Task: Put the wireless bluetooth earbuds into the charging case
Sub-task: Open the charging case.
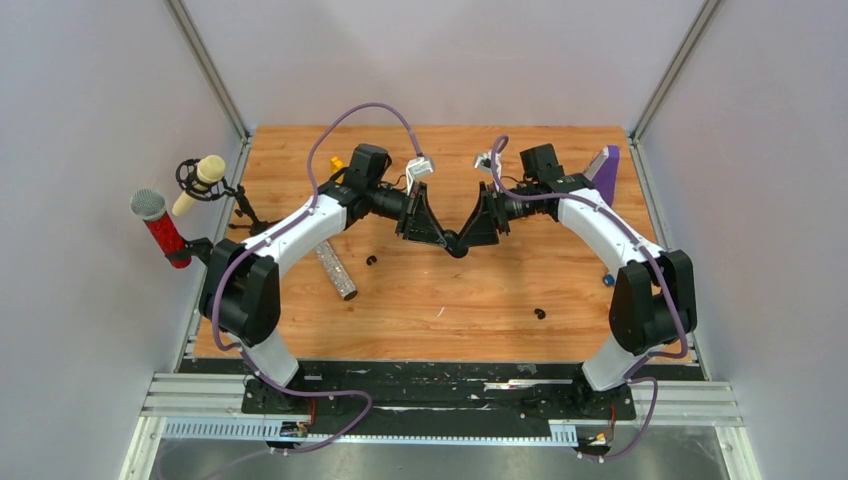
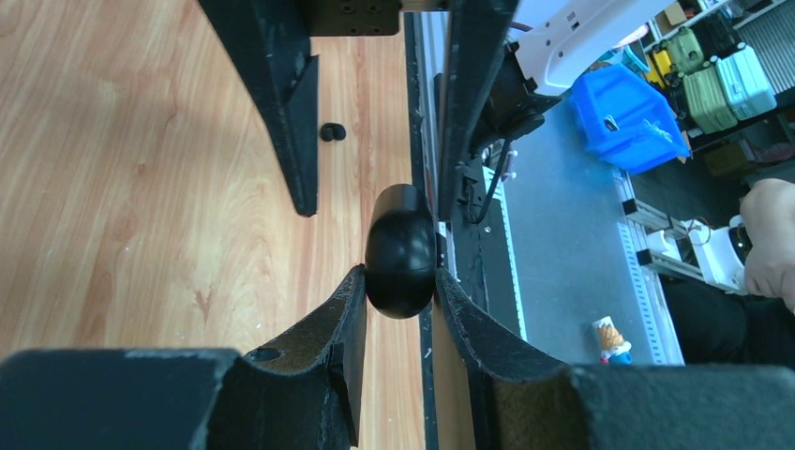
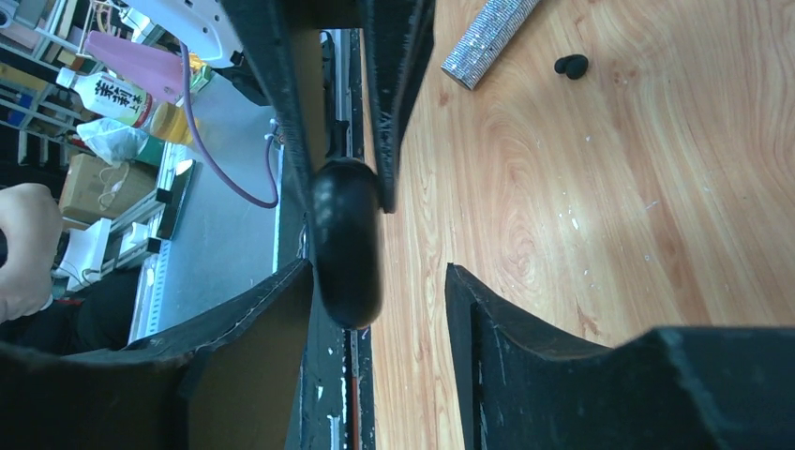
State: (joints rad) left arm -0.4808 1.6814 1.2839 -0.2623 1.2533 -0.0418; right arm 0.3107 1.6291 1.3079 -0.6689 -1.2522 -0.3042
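A black pebble-shaped charging case [image 1: 456,245] hangs above the middle of the table where both grippers meet. My left gripper [image 2: 398,277] is shut on the case [image 2: 401,251], one finger on each side. My right gripper [image 3: 377,270] is open around the same case [image 3: 347,246], which lies against one finger with a wide gap to the other. The case looks closed. One black earbud [image 1: 372,261] lies on the wood to the left of the case, also in the right wrist view [image 3: 571,66]. Another black earbud [image 1: 541,314] lies near the front, also in the left wrist view [image 2: 332,132]. No white buds show.
A glittery silver stick [image 1: 336,270] lies at the left, also in the right wrist view [image 3: 487,42]. Two microphones [image 1: 160,226] stand on a stand beyond the left edge. A purple object [image 1: 605,170] is at the back right, a small blue thing [image 1: 607,280] by the right arm.
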